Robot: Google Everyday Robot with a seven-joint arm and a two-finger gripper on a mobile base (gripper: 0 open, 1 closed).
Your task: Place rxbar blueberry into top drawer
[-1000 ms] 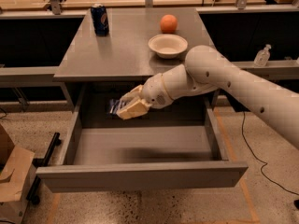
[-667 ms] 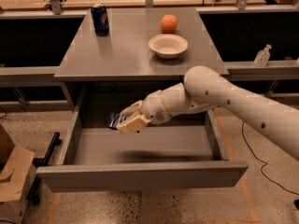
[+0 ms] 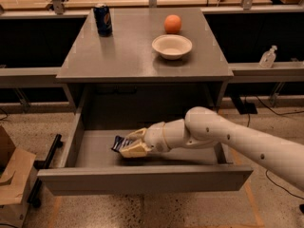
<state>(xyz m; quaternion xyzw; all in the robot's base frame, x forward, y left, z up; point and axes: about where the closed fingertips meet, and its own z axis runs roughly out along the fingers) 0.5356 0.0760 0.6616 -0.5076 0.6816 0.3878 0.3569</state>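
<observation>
Inside top drawer (image 3: 142, 180): hand (image 3: 131, 144) (letting go of rxbar blueberry (image 3: 118, 142)).

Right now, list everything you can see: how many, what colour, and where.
Grey flat-topped table: one, grey, centre.
Upright blue soda can: one, blue, table's far left.
Round orange fruit: one, orange, behind the bowl.
Shallow cream bowl: one, cream, table's right half.
Wide grey top drawer: one, grey, open under the table.
Navy-blue flat wrapped snack bar: one, navy, inside the drawer.
Clear plastic bottle: one, clear, right ledge.
Brown cardboard box: one, brown, floor at left.
Gripper: one, cream, inside the drawer, jaws letting go of the bar.
</observation>
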